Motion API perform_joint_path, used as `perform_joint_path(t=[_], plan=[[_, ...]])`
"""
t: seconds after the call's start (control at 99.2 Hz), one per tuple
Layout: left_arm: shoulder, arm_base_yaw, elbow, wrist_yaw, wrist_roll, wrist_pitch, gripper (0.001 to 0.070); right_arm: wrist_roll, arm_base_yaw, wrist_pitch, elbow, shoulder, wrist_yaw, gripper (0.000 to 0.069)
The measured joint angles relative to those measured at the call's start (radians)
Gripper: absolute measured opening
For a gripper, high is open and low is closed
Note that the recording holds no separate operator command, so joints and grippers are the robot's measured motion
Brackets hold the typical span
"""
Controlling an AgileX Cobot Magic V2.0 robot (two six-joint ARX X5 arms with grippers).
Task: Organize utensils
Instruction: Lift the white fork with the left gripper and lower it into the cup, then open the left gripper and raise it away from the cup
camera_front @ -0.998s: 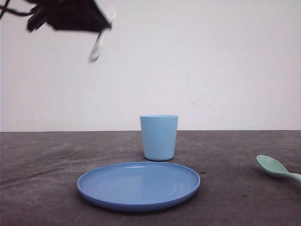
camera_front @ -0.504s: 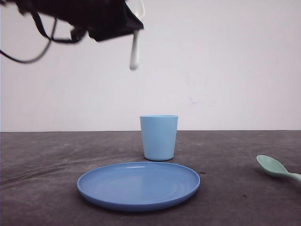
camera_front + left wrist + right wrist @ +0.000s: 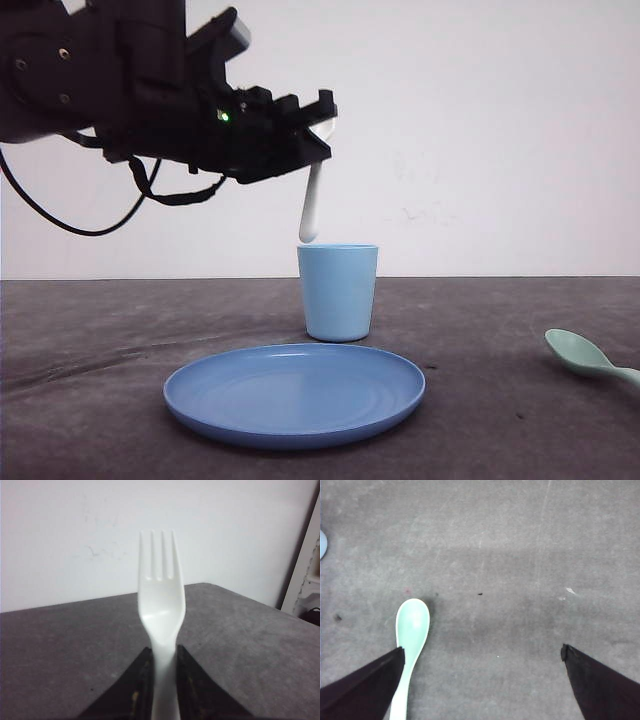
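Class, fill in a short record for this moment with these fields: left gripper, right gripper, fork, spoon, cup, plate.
left gripper: shut on the fork
right gripper: open, above the table
fork: white, handle end hanging just above the cup's rim
spoon: mint green, lying on the table beside one right finger
cup: light blue, upright behind the plate
plate: blue, round, nothing on it

A light blue cup (image 3: 338,292) is standing upright on the dark grey table (image 3: 90,400), near the middle of the scene and toward the far edge. A round blue plate (image 3: 295,393) is lying flat just in front of it, on the near side, apart from the cup's base and reaching a little further left than right. A plain white wall (image 3: 480,130) is rising behind the table's far edge. At the far right of the left wrist view, a pale door frame (image 3: 302,580) is showing beyond the table.
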Motion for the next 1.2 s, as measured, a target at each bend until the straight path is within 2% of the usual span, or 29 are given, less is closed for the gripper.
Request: perform_joint_path(t=[0.373, 0.545, 0.736, 0.797, 0.908, 0.968, 1.2], plan=[[0.079, -0.011, 0.033, 0.000, 0.000, -0.002, 0.0043, 0.000, 0.000, 0.000, 0.000, 0.000, 0.000, 0.0637], [0.101, -0.019, 0.033, 0.000, 0.000, -0.083, 0.0043, 0.000, 0.000, 0.000, 0.000, 0.000, 0.000, 0.0637], [0.101, -0.021, 0.033, 0.000, 0.000, -0.084, 0.0047, 0.000, 0.000, 0.000, 0.000, 0.000, 0.000, 0.0637], [0.101, -0.021, 0.033, 0.000, 0.000, -0.084, 0.0079, 0.000, 0.000, 0.000, 0.000, 0.000, 0.000, 0.0637], [0.101, -0.021, 0.033, 0.000, 0.000, -0.082, 0.0201, 0.000, 0.000, 0.000, 0.000, 0.000, 0.000, 0.0637], [0.101, -0.021, 0.033, 0.000, 0.000, -0.081, 0.0245, 0.000, 0.000, 0.000, 0.000, 0.000, 0.000, 0.0637], [0.081, -0.021, 0.033, 0.000, 0.000, -0.096, 0.0271, -0.005, 0.000, 0.000, 0.000, 0.000, -0.017, 0.0637]])
